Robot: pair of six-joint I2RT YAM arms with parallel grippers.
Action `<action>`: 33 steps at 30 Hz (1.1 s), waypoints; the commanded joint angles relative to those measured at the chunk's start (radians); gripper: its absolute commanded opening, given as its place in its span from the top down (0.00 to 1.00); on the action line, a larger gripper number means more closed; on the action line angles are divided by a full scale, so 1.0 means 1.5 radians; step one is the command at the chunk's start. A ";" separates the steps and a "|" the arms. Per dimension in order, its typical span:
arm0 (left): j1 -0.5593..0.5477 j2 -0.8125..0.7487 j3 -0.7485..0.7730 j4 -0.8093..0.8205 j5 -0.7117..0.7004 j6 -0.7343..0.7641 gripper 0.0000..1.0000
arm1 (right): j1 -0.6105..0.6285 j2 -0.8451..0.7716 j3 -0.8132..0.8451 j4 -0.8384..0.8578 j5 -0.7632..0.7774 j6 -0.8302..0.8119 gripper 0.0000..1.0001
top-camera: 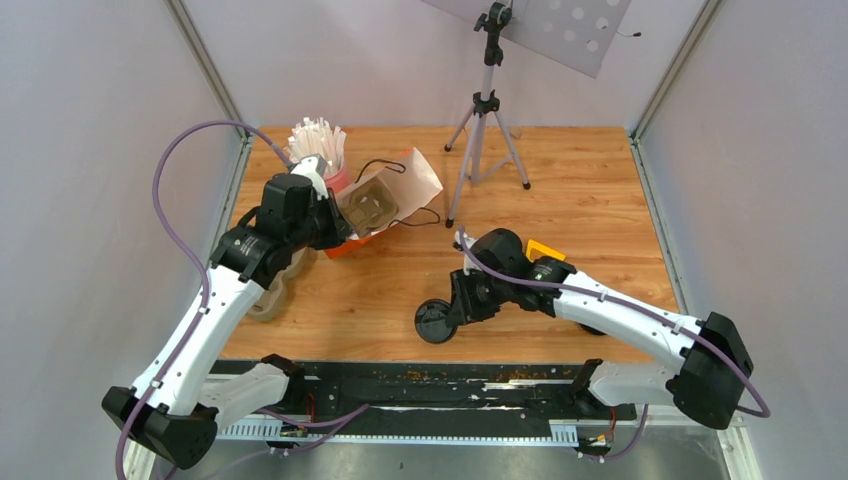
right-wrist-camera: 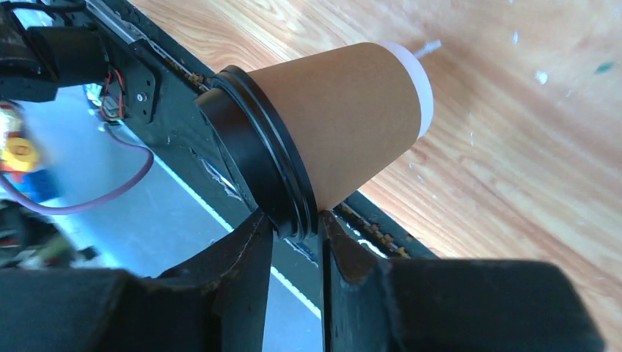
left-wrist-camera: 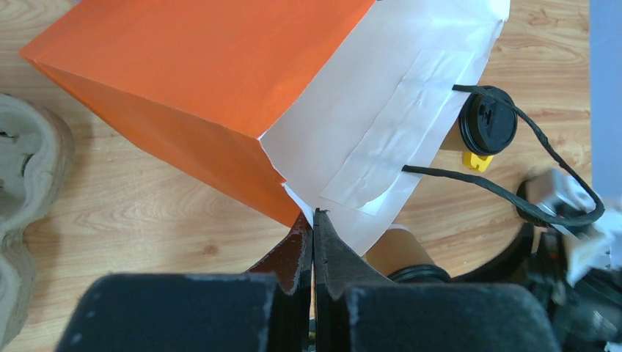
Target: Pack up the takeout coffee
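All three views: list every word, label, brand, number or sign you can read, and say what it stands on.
No readable text in any view.
Orange paper bag: plain, with no print showing.
Takeout coffee cup and its black lid: no print visible.
Far black lid: raised marks, too small to read.
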State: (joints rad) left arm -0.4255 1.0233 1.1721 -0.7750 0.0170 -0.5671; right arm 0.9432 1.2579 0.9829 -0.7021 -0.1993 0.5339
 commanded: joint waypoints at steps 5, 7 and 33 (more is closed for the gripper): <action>-0.001 0.009 0.048 -0.006 -0.010 0.021 1.00 | -0.150 -0.047 -0.179 0.178 -0.237 0.149 0.78; -0.001 0.010 0.048 -0.008 -0.010 0.022 1.00 | -0.169 -0.045 -0.191 0.167 -0.242 0.161 0.79; 0.000 -0.006 0.039 -0.004 0.069 -0.051 1.00 | -0.170 -0.019 0.107 -0.042 -0.021 -0.249 0.18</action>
State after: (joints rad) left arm -0.4255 1.0397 1.2037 -0.8116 0.1005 -0.6044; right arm 0.6617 1.2213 1.1130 -0.7654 -0.3374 0.3473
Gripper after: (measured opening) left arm 0.006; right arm 0.815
